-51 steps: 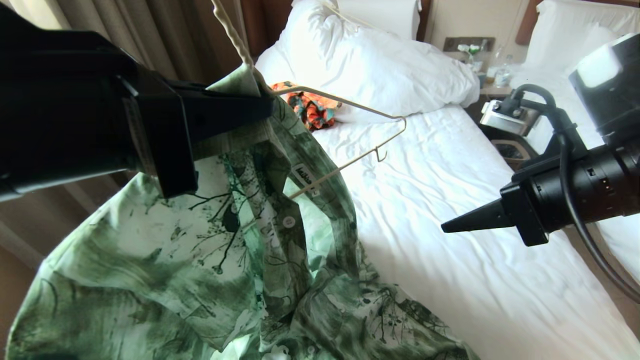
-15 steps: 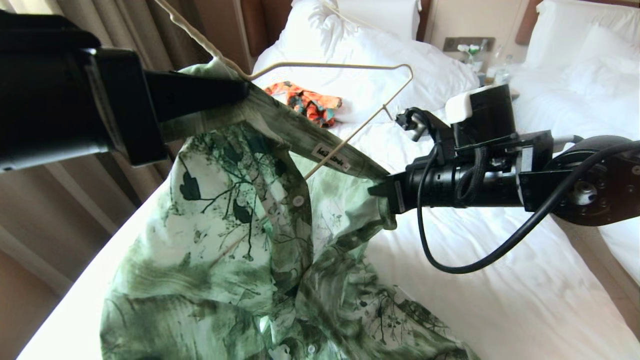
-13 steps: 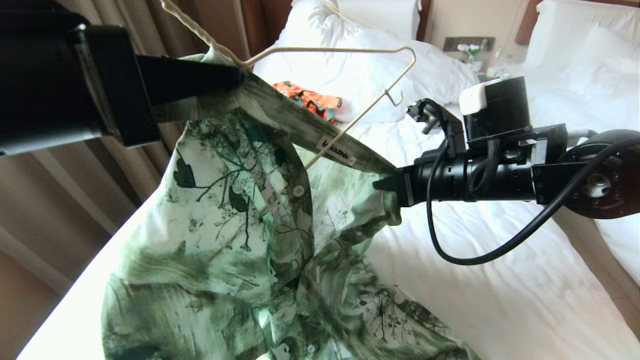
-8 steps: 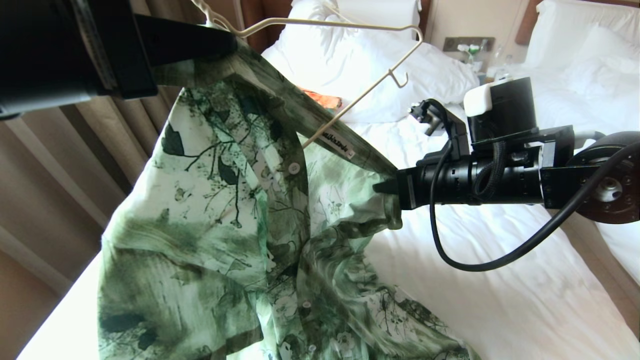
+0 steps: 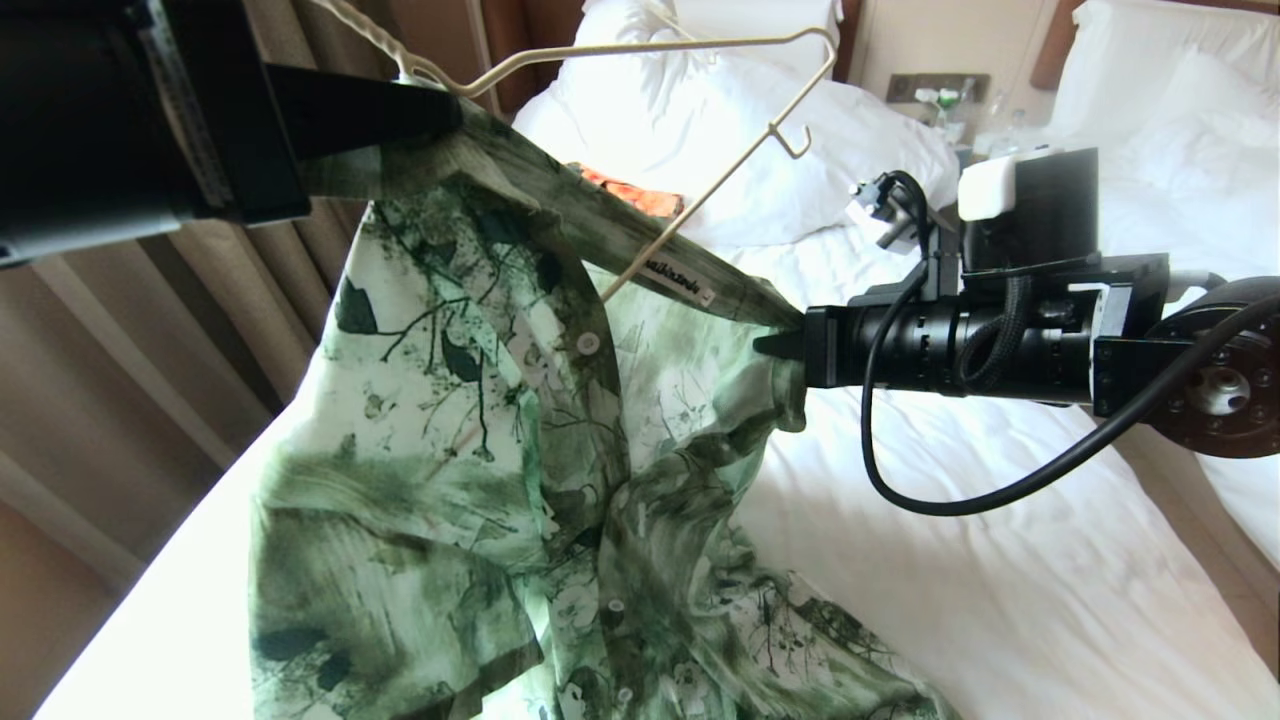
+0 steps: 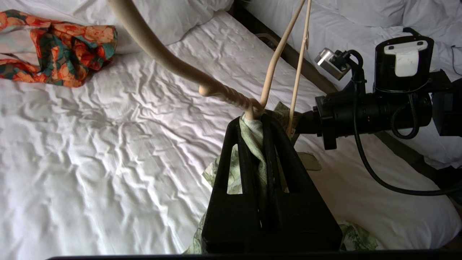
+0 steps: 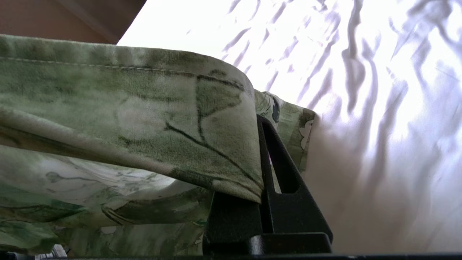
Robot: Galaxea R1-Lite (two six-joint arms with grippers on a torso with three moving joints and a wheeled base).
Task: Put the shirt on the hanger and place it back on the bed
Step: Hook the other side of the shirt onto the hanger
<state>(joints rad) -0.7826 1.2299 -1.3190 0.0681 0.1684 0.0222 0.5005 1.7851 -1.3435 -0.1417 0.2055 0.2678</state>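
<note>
holding the shirt (image 5: 470, 400) above the bed (image 5: 1000, 560), the left gripper (image 5: 445, 110) is now higher and further left in the head view than a second ago, and the hanger (image 5: 700, 50) has risen with it, its free arm near the top edge. the right gripper (image 5: 775, 345) also appears higher in that view, and more of the shirt front hangs clear of the sheet. the left fingers (image 6: 252, 144) are clamped on the collar together with the hanger's neck; the right ones (image 7: 274, 169) are pinched on the collar's other end. the collar runs taut between them, sloping down to the right. the hanger's long axis lies almost level, its free end pointing at the pillows (image 5: 720, 130). an orange garment (image 6: 54, 47) lies by them.
</note>
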